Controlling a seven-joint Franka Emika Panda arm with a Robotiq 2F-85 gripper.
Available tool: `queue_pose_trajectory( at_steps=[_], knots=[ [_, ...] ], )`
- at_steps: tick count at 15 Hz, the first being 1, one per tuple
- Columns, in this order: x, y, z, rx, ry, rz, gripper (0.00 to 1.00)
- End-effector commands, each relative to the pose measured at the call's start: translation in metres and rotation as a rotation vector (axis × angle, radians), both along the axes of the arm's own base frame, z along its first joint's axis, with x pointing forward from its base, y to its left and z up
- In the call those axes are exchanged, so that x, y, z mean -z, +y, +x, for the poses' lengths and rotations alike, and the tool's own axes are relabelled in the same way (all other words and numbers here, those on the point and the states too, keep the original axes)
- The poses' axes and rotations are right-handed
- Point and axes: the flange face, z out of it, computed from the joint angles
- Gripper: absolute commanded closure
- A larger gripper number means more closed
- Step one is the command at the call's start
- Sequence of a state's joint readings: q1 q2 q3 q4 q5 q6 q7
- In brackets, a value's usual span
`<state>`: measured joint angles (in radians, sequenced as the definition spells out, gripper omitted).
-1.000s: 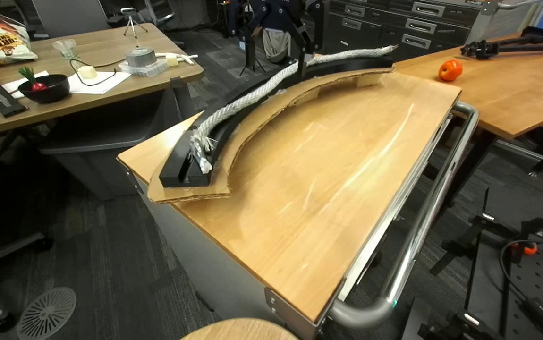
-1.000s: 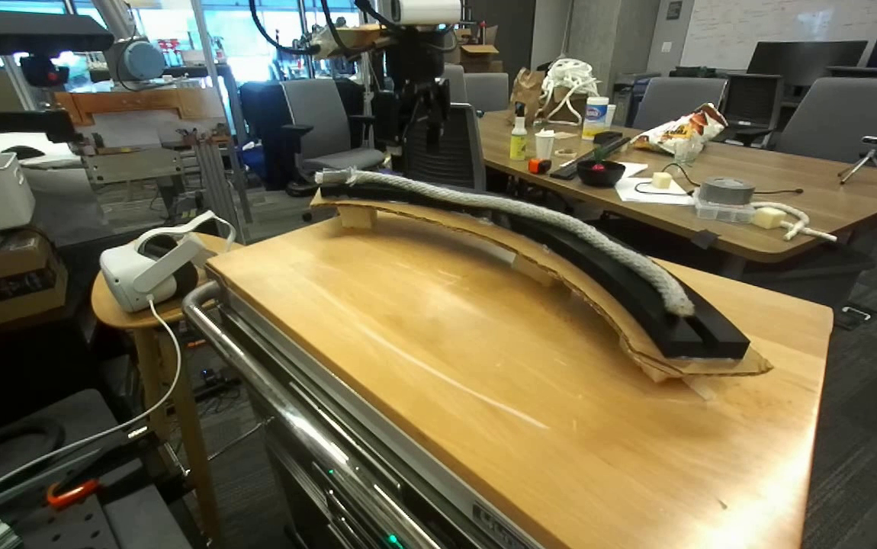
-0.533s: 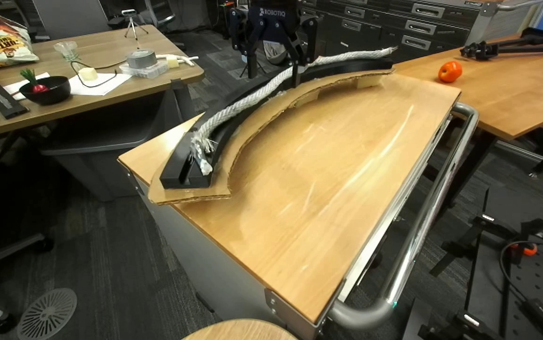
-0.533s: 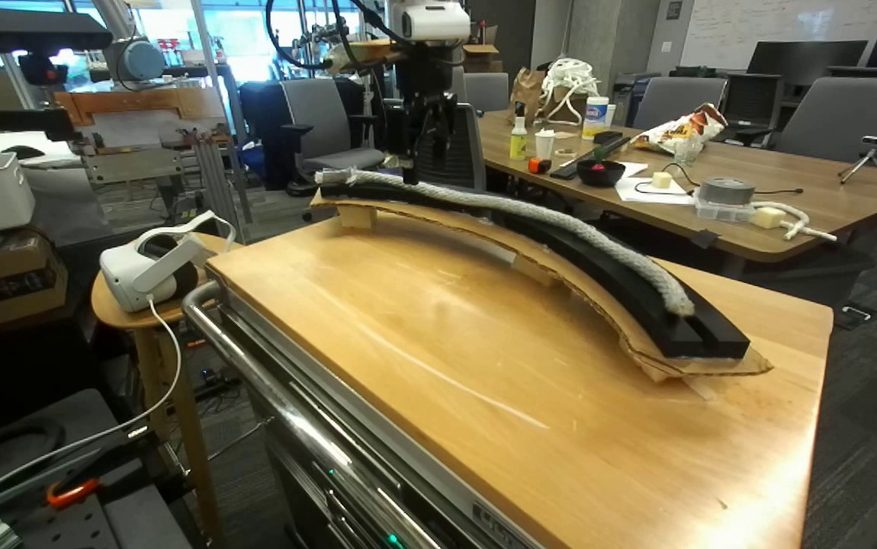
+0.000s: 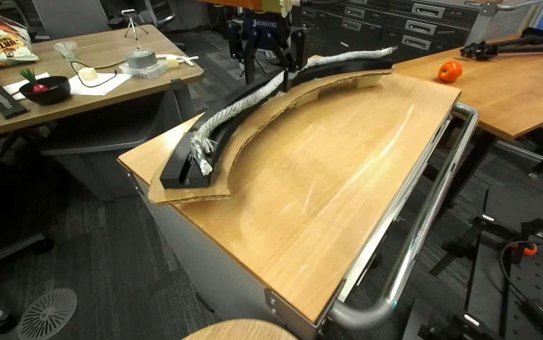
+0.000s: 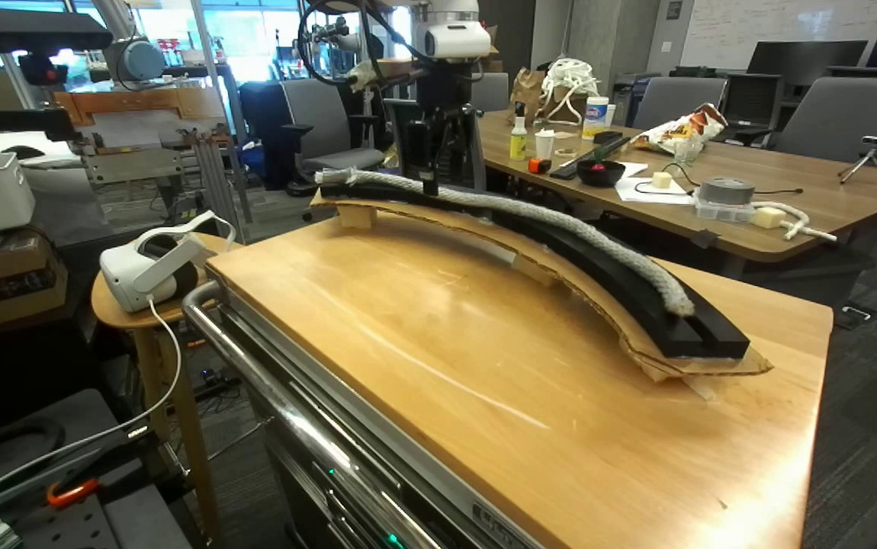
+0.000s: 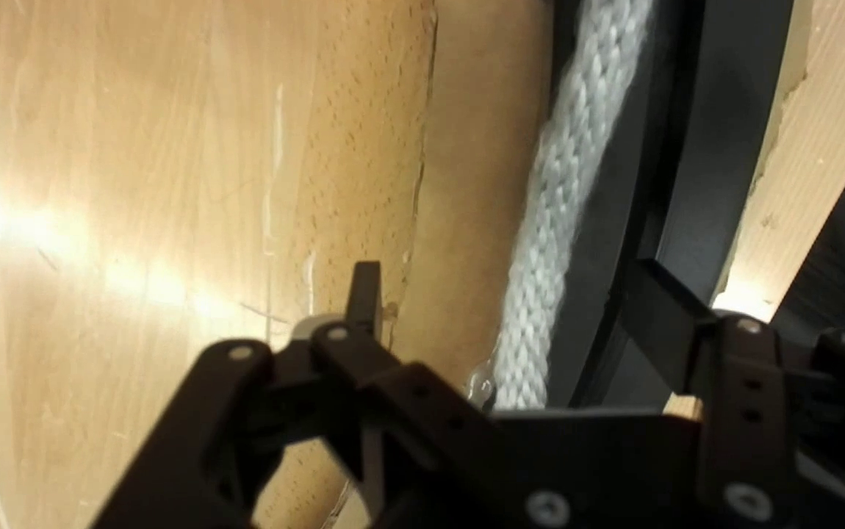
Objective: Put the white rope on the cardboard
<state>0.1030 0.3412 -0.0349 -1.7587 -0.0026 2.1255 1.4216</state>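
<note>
You have the white rope (image 5: 248, 100) lying lengthwise on the cardboard (image 5: 252, 123), following its arc. Frayed end (image 5: 201, 151): just short of one tip of the cardboard. In an exterior view the plain end (image 6: 680, 303) also stops short of the cardboard's other tip. Your end effector (image 5: 267, 84) points down above the cardboard's mid-stretch, jaws spread. In your wrist view the rope runs between the two fingers (image 7: 365, 297) with a gap showing on either side; one finger shows beside the cardboard's inner edge, its mate over the outer half. You cannot tell how near the tips come to the cardboard. Same view: rope lies toward the inner side of the cardboard's black top (image 7: 731, 95), beside a groove (image 7: 676, 95). The table (image 5: 309, 189) carries the cardboard; a metal handle (image 5: 421, 226) runs along the table's edge, on the cardboard's inner-curve side and well apart from it. On the cardboard's outer-curve side, another table (image 5: 101, 47) bears a black bowl (image 5: 47, 90). A headset (image 6: 124, 278) rests on a stool (image 6: 114, 316), well apart from the cardboard.
</note>
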Motion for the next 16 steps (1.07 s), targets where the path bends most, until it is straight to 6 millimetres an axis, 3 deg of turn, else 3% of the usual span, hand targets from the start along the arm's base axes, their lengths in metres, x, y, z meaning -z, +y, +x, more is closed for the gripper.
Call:
queue_pose_trajectory(
  at_steps=[1,5,6,8,13,15,16],
  knots=[
    [0.001,0.0006,0.0185,-0.004,0.017,-0.033,0.16],
    [0.0036,0.0013,0.024,-0.014,0.032,-0.043,0.19],
    [0.0037,0.0009,0.0246,-0.013,0.035,-0.044,0.41],
    [0.0043,0.0,0.0258,-0.012,0.042,-0.043,0.44],
    [0.0045,-0.0012,0.0274,-0.01,0.053,-0.043,0.84],
    [0.0047,-0.002,0.028,-0.009,0.057,-0.043,0.98],
    [0.0044,-0.0023,0.0282,-0.009,0.057,-0.043,1.0]
  ],
)
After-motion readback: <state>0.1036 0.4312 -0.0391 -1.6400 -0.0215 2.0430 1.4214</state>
